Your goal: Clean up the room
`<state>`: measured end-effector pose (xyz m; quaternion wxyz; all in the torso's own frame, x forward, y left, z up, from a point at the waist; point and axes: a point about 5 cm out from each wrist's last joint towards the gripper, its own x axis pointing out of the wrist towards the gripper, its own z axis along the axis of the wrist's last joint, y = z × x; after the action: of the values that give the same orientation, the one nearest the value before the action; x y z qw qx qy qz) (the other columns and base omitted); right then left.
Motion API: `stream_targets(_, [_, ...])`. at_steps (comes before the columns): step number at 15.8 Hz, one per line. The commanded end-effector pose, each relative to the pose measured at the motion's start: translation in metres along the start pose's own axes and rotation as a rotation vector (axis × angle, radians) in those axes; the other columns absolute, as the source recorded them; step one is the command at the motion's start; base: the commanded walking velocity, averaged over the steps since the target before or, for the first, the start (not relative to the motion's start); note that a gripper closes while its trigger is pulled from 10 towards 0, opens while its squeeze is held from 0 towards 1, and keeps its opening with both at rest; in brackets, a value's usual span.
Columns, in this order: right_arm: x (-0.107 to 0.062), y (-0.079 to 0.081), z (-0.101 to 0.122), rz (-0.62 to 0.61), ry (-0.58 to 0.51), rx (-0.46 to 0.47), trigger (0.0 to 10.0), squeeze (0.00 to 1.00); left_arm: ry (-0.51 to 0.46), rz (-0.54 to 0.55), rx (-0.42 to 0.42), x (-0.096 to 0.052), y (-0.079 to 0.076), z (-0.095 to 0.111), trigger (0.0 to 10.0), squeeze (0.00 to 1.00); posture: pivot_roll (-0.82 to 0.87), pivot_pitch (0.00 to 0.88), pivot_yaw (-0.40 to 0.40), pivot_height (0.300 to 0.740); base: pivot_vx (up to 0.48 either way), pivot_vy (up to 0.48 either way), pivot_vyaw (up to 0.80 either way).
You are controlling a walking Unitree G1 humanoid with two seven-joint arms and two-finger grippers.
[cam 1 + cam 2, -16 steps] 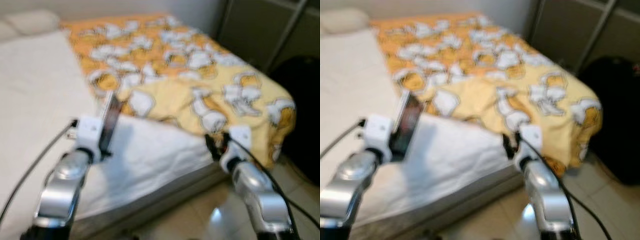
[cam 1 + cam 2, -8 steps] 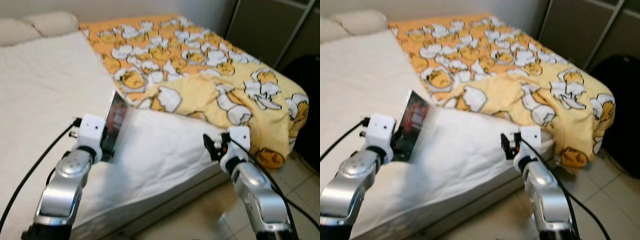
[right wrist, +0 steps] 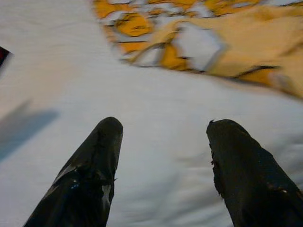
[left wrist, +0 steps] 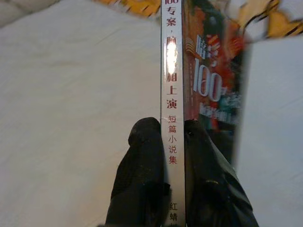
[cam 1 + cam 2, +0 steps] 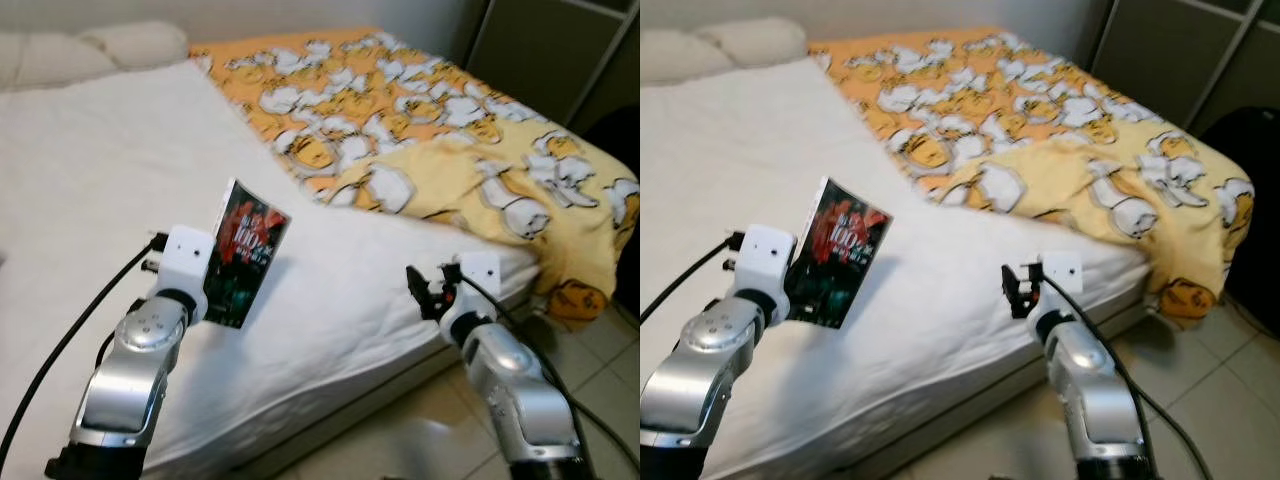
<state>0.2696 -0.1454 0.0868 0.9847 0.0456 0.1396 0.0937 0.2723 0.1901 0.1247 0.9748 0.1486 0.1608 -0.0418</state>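
The left hand [image 4: 163, 142] is clamped on a book [image 5: 244, 252], one black finger [image 4: 139, 170] on each side of the white spine, which carries a column of red Chinese characters. The book stands upright above the bed [image 5: 110, 200], tilted slightly, its dark cover with red artwork and a white "100" turned toward the right hand. It is held in the air over the white sheet near the bed's near edge, with a faint shadow falling on the sheet just beside it.

The right hand [image 3: 163, 156] holds nothing; its two black fingers [image 3: 92, 165] stand well apart, pointing at the white sheet near the bed's near edge, close to where the blanket begins. In the head views that hand [image 5: 430, 295] hovers just off the bed's near corner.

A yellow and orange blanket [image 5: 440, 130] printed with white cartoon figures covers the bed's far side from the left hand, its edge folded back and draping over the bed's corner toward the tiled floor [image 5: 430, 440]. White pillows [image 5: 90, 50] lie at the head of the bed. A dark cabinet [image 5: 550, 50] stands beyond the bed on the blanket's side.
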Motion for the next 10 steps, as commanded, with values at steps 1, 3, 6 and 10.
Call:
stream_targets(1, [0.0025, 0.0002, 0.0080, 0.003, -0.029, -0.014, 10.0, 0.00, -0.051, 0.020, 0.012, -0.0003, 0.0049, 0.0113, 10.0, 0.00, -0.02, 0.000, -0.038, 0.740, 0.000, 0.409, 0.00])
stream_targets(3, [0.0033, 0.0009, 0.0076, 0.005, -0.029, -0.012, 10.0, 0.00, -0.054, 0.024, 0.015, 0.0001, 0.0061, 0.0124, 10.0, 0.00, -0.01, 0.000, -0.037, 0.740, 0.000, 0.407, 0.00])
stream_targets(6, [0.0044, 0.0017, 0.0072, 0.007, -0.029, -0.010, 10.0, 0.00, -0.060, 0.025, 0.011, 0.0007, 0.0070, 0.0131, 10.0, 0.00, -0.01, 0.000, -0.036, 0.740, 0.000, 0.406, 0.00])
stream_targets(10, [0.0059, 0.0060, 0.0104, 0.029, -0.044, 0.009, 10.0, 0.00, -0.087, 0.039, -0.038, 0.0012, 0.0062, 0.0139, 10.0, 0.00, -0.01, 0.000, -0.033, 0.740, 0.000, 0.000, 0.00])
